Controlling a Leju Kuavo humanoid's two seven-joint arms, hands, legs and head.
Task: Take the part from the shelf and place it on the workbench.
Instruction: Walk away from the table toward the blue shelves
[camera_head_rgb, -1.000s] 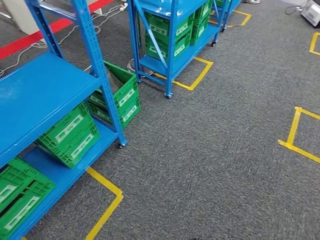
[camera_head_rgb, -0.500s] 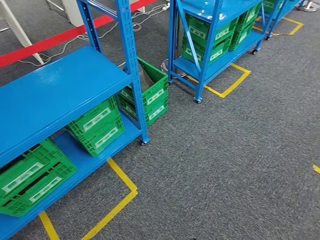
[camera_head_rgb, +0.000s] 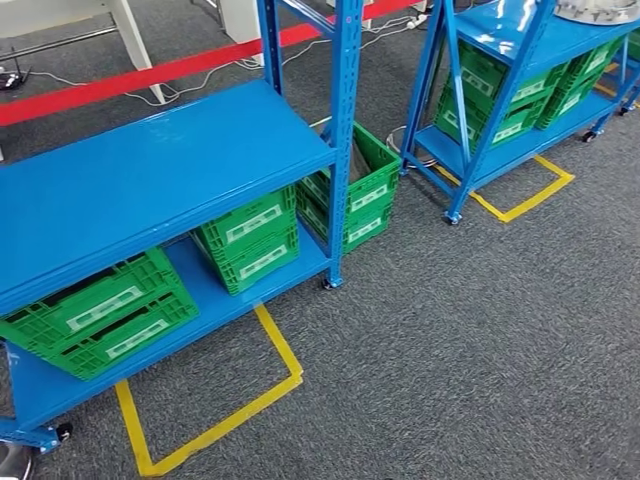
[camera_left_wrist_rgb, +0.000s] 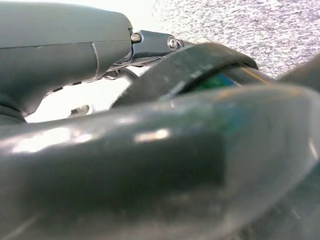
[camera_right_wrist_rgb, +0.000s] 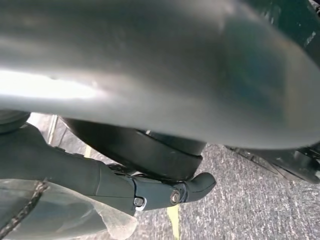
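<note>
A big blue shelf (camera_head_rgb: 158, 165) stands close in front. A silver part (camera_head_rgb: 596, 9) lies on the far shelf (camera_head_rgb: 521, 40). Both hands look blurry, but some fingers can be made out.

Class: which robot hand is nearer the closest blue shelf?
Left, probably. The shelf stands on the robot's left; the left robot hand hangs that side, the right robot hand opposite.

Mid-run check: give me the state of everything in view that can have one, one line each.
Near blue shelf: middle deck bare, crates below.
Left green crate: on bottom deck, sitting flat.
Middle green crate: on bottom deck, sitting flat.
Floor green crate: on carpet behind the shelf post, open-topped.
Far blue shelf: holds green crates.
Left hand: blurred, state unclear.
Right hand: blurred, state unclear.
</note>
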